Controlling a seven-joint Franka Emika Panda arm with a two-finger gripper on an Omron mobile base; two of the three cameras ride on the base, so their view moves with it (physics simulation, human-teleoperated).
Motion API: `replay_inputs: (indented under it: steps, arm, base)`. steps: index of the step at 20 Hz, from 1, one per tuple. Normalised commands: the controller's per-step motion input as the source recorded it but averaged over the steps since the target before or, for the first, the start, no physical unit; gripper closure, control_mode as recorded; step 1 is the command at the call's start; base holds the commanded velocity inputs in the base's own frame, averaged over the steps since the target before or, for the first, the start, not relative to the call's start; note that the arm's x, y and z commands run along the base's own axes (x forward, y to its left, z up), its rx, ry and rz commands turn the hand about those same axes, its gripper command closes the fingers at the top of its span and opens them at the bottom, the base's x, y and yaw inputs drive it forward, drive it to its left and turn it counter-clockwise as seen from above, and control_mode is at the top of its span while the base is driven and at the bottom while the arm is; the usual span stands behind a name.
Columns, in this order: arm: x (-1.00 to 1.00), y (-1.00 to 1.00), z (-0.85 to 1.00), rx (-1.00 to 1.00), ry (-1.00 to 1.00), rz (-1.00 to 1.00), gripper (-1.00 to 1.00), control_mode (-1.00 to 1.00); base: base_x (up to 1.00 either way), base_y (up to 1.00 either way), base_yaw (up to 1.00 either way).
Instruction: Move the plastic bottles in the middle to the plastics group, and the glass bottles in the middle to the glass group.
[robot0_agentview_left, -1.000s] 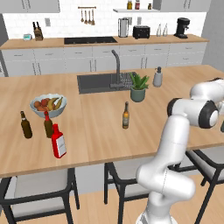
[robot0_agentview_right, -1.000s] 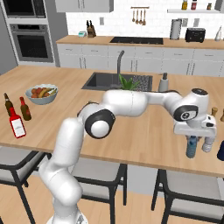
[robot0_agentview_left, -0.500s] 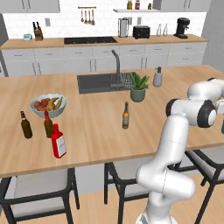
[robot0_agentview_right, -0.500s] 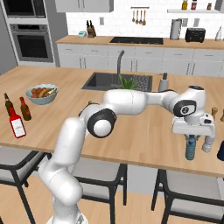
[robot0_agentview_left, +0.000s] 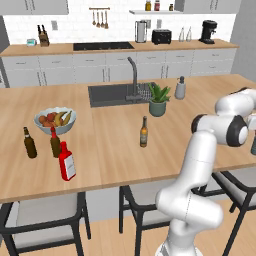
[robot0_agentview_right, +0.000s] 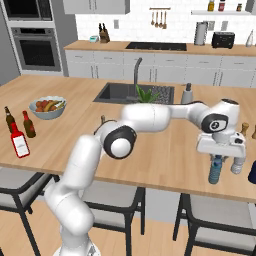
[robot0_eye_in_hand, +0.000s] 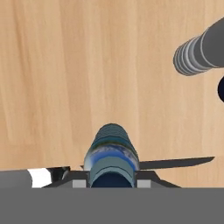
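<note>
Pale-blue water bottle (robot0_agentview_right: 215, 170) is clamped in the claw (robot0_agentview_right: 217, 159) over the counter (robot0_agentview_right: 165, 155); next, probably set it down beside the plastics.

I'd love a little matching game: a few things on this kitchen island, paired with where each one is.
1. water bottle
2. amber bottle
3. red bottle
4. potted plant

a. beside the sink
b. alone mid-counter
c. in the gripper
d. next to two dark bottles

Pairs: 1-c, 2-b, 3-d, 4-a
</note>
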Motion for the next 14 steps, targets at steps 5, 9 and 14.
replay_inputs:
  steps: [5,9,14]
  arm:
    - [0.09,0.0,0.0,0.0,0.0,0.0,1.0,-1.0]
    - [0.11,0.0,-0.06,0.0,0.0,0.0,1.0,-1.0]
    - [0.0,0.0,-0.18,0.0,0.0,0.0,1.0,-1.0]
  base:
    - [0.0,0.0,0.0]
    - [0.0,0.0,0.0]
    - [0.0,0.0,0.0]
